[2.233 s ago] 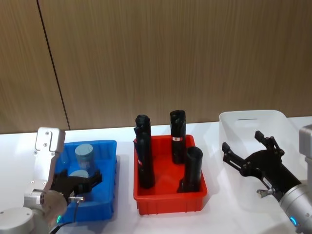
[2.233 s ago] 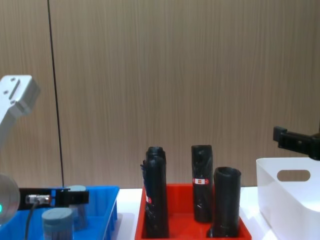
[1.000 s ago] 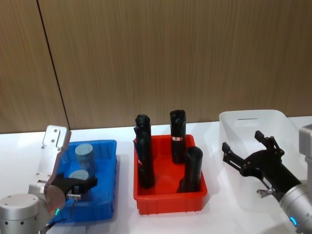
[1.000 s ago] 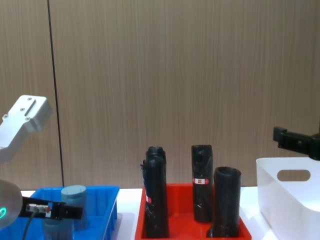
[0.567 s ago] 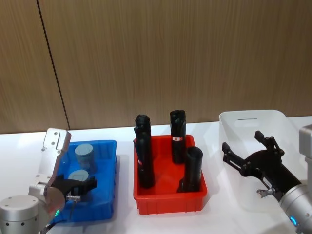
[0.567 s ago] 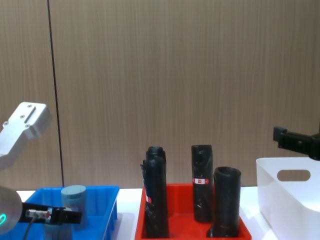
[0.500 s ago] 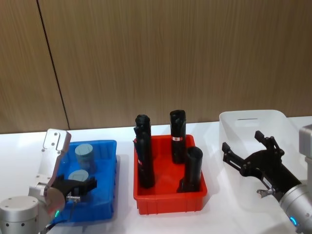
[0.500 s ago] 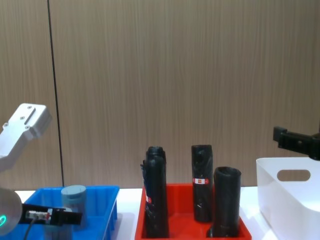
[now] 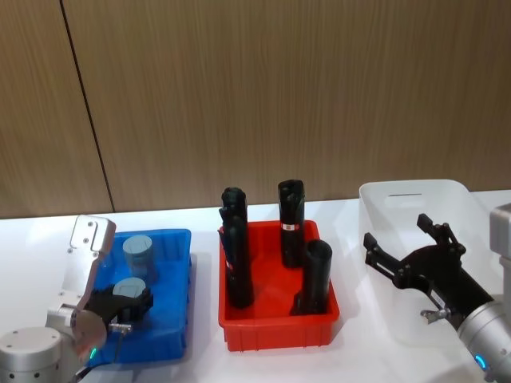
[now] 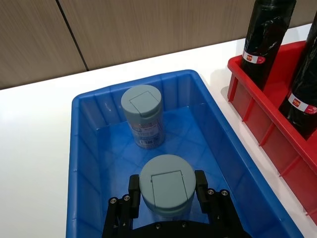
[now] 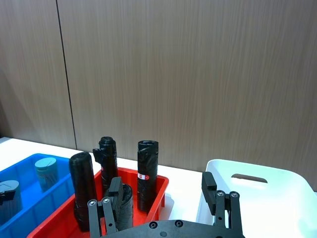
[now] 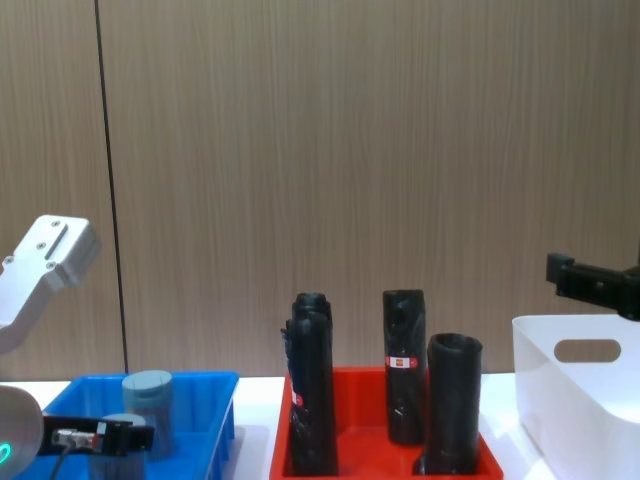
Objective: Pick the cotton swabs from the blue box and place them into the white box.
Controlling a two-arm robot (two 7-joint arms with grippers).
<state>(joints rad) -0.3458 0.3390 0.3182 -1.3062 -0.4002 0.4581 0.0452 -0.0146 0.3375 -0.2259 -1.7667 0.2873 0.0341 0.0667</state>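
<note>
table point(image 9: 205, 319): white and flat, with three containers in a row on it
red tray point(image 9: 279, 333): stands on the table, middle of the row
blue box point(image 9: 164, 233): just left of the red tray, a bare strip of table between
white box point(image 9: 415, 187): right of the red tray, apart from it

Illumination is even and diffuse, from overhead, at moderate brightness. The worktop point(image 9: 204, 359) reads bright white, and the white box point(image 9: 379, 219) stands out from it only faintly. Shadows are soft and short: a faint band lies along the near edge of the red tray point(image 9: 279, 331). The floor of the blue box point(image 10: 86, 144) shows pale reflections. The black cylinders point(image 10: 267, 29) carry small highlights on their wrap. The lids of the cotton swabs point(image 10: 166, 186) read matte and evenly lit.
</note>
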